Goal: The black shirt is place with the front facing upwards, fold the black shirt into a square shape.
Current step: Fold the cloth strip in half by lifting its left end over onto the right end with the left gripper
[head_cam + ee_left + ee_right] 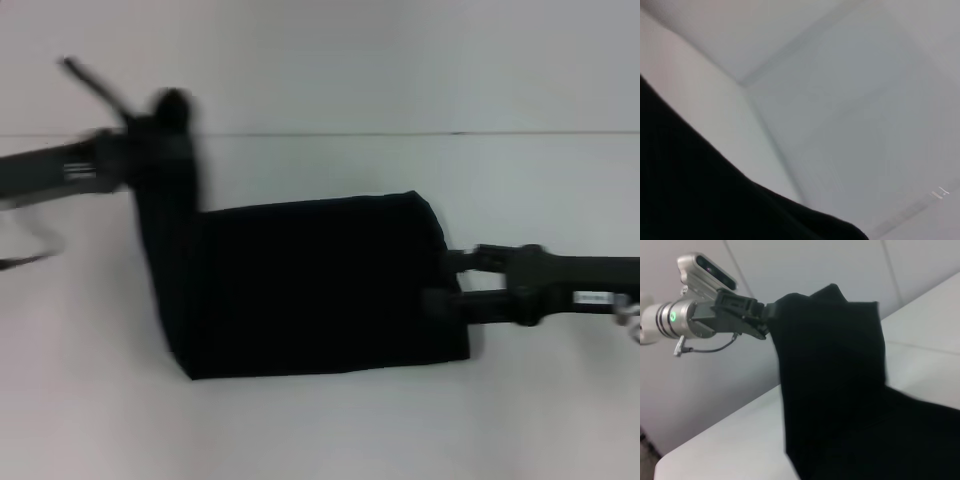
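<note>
1. Black shirt. Nearest the head camera and the largest item; it lies as a folded dark block at the middle of the bench, one end lifted toward 10 o'clock, no lettering showing. Risk: the raised flap hangs from a single grip point, so it may land skewed or bunched and spoil the square.
2. Bench. Pale, smooth surface under the shirt. Risk: the folded stack could slide if the raised end drags it.
3. Left pincer. At 10 o'clock, above the bench, clamped on the shirt's raised edge, as the right wrist view shows. Risk: thin fabric may slip out if pulled hard, or be let go too high.
4. Right pincer. At 3 o'clock, at the shirt's edge, low over the bench. Its fingers stand apart, not gripping the fabric. Risk: if it pins nothing, the lower layers may shift.
</note>
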Controlling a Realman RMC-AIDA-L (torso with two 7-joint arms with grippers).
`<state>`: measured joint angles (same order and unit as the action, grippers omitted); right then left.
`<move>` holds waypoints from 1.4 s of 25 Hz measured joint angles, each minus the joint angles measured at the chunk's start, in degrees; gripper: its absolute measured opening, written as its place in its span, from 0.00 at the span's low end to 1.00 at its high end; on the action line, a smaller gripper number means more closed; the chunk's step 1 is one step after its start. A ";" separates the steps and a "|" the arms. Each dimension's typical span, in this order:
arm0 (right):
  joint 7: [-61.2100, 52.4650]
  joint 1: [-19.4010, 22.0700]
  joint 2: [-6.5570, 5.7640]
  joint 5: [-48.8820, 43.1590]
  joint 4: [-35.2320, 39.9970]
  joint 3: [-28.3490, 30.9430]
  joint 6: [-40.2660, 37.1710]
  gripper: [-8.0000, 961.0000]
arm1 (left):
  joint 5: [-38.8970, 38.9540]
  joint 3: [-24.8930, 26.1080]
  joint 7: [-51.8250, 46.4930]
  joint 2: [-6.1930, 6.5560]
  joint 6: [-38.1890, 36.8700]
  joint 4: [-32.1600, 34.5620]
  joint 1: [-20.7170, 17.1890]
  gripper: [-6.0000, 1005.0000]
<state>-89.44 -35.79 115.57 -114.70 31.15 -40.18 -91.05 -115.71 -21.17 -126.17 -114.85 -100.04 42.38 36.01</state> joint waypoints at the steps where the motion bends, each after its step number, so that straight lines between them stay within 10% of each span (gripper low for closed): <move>1: 0.12 1.12 -0.56 0.00 0.22 1.51 -1.12 0.98 | 0.04 -1.41 0.70 -1.86 0.75 -0.64 2.34 0.03; 8: 1.55 7.18 -4.96 0.00 0.67 8.63 -6.69 0.98 | 1.06 -9.62 8.74 -9.46 14.83 -13.98 13.56 0.03; 17: 1.89 8.35 -7.96 -0.48 0.76 9.36 -6.05 0.98 | 10.27 -3.91 36.91 -9.88 36.66 -47.47 21.72 0.04; 35: -21.11 6.20 -9.11 -4.62 0.43 13.44 8.19 0.98 | 9.68 -0.68 51.35 -9.43 15.86 -40.98 14.45 0.46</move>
<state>-110.55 -29.59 106.46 -119.32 31.58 -26.74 -82.86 -106.03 -21.86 -74.82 -124.27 -84.18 1.40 50.46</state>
